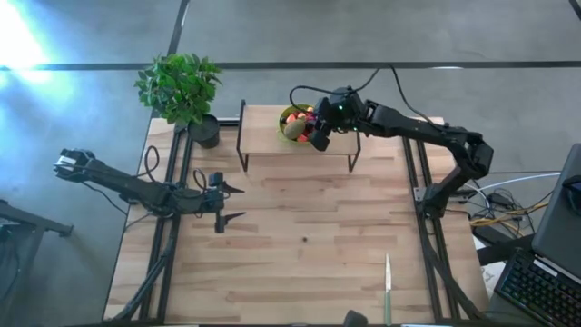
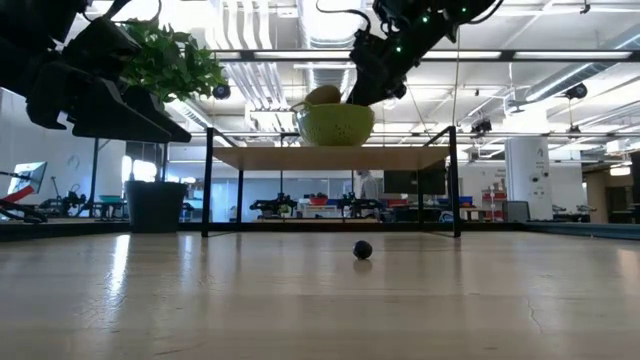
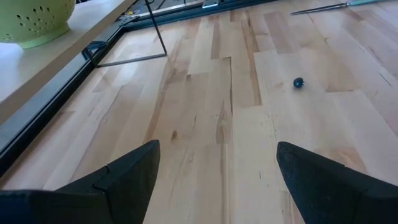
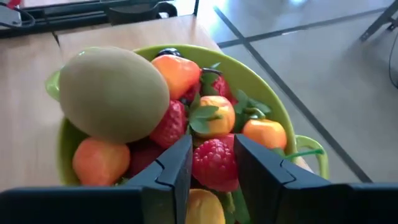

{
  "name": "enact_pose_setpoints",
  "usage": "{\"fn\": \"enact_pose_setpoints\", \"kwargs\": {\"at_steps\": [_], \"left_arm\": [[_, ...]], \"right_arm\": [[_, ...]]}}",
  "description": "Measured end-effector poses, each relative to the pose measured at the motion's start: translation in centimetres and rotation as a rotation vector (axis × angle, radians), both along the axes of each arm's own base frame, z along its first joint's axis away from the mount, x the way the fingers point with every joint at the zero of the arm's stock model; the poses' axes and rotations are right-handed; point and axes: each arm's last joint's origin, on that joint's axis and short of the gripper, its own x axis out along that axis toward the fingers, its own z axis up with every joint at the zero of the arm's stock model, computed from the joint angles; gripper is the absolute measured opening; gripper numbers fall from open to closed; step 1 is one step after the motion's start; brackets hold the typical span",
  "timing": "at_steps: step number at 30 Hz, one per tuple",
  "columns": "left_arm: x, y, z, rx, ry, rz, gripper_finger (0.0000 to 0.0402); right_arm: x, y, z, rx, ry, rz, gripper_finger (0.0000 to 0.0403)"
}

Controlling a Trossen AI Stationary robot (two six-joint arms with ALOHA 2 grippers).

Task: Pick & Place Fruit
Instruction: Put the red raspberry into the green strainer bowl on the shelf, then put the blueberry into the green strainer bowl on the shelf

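The right hand [image 4: 211,171] hung over the green bowl [image 4: 273,93], its two fingers [image 4: 171,171] set narrowly apart and straddling a red raspberry [image 4: 214,163] near the bowl's rim. The pads stood on either side of the berry; whether they pressed it could not be told. Around the raspberry lay the rest of the fruit: a large fuzzy kiwi [image 4: 112,93], a strawberry [image 4: 169,123], several small orange pieces [image 4: 264,134] and a dark berry at the far rim. The bowl [image 1: 292,125] stood on a raised wooden shelf [image 1: 272,141] at the back of the tabletop [image 1: 309,254], beside a potted plant [image 1: 182,91].

One dark berry [image 3: 298,82] lay alone on the tabletop, well apart from the bowl. A knife [image 1: 388,286] lay near the front edge.

The left hand [image 1: 227,204] waited low over the tabletop's left side, fingers spread wide and holding nothing.

Judged step: putting a single fruit into the bowl. The next move calls for letting go of the raspberry in the bowl, then going empty to the dark berry on the tabletop.
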Motion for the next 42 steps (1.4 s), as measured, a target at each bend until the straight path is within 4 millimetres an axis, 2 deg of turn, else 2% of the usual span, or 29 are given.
{"fn": "enact_pose_setpoints", "kwargs": {"at_steps": [14, 20, 25, 30, 34, 42], "left_arm": [[0.0, 0.0, 0.0, 0.000, 0.000, 0.000, 0.0328], [0.0, 0.0, 0.0, 0.000, 0.000, 0.000, 0.0328], [0.0, 0.0, 0.0, 0.000, 0.000, 0.000, 0.0328], [0.0, 0.0, 0.0, 0.000, 0.000, 0.000, 0.0328], [0.0, 0.0, 0.0, 0.001, 0.003, 0.000, 0.0328], [0.0, 0.0, 0.0, 0.001, 0.005, 0.000, 0.0328]], "right_arm": [[-0.1, -0.2, -0.1, 0.008, -0.002, -0.015, 0.0158], [-1.1, 1.2, 1.5, -0.006, -0.008, 0.016, 0.0177], [-1.9, 4.3, 2.9, -0.010, 0.019, 0.103, 0.0176], [-1.8, 8.6, 3.5, -0.005, 0.041, 0.236, 0.0160], [-1.2, 12.9, 2.6, 0.006, 0.080, 0.375, 0.0149], [-0.1, 21.5, -1.2, 0.035, 0.152, 0.627, 0.0137]]}}
